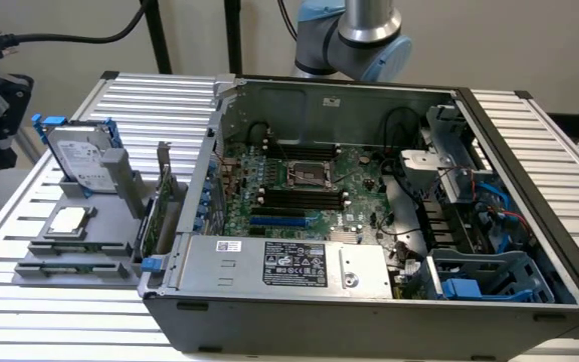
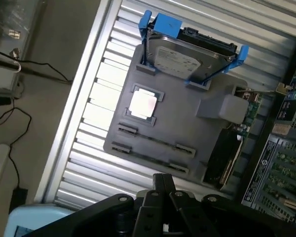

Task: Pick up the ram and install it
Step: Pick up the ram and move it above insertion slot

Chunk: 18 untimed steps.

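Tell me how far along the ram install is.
Nothing looks done yet: the black motherboard slots look empty. In hand: the gripper hangs above the grey parts tray, near its two long holders. The gripper holds no ram. Pickup and install remain.

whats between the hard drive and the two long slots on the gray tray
The silver processor chip, seated in the tray; both the wrist and exterior views show it.

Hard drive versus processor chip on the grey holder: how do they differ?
The hard drive stands on edge in a blue bracket; the processor chip lies flat. The hard drive is larger and oblong; the processor chip is small and square. Both are silver-topped and rest on the grey holder.
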### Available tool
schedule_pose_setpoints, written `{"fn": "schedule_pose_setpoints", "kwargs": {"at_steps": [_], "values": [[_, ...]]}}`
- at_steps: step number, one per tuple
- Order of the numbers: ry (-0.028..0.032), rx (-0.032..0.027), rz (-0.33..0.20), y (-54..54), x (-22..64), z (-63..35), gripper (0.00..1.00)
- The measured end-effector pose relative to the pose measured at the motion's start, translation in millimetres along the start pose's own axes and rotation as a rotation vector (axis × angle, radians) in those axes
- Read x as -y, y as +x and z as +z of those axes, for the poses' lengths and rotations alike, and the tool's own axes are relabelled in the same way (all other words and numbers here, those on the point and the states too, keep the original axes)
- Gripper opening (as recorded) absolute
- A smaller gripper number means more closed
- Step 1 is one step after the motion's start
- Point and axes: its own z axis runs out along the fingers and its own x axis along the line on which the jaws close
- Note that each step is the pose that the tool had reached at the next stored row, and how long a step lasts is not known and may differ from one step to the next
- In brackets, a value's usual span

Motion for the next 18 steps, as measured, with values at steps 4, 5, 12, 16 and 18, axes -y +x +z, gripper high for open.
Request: {"fn": "schedule_pose_setpoints", "kwargs": {"at_steps": [4, 5, 12, 16, 18], "values": [[-0.0016, -0.0006, -0.072, 0.0, 0.0, 1.1, 0.11], [-0.0020, -0.0007, -0.091, 0.0, 0.0, 1.5, 0.11], [-0.0048, -0.0018, -0.217, 0.1, 0.1, 4.5, 0.11], [-0.0064, -0.0024, -0.290, 0.1, 0.1, 6.5, 0.11], [-0.0073, -0.0029, -0.326, 0.2, 0.1, 7.5, 0.11]]}}
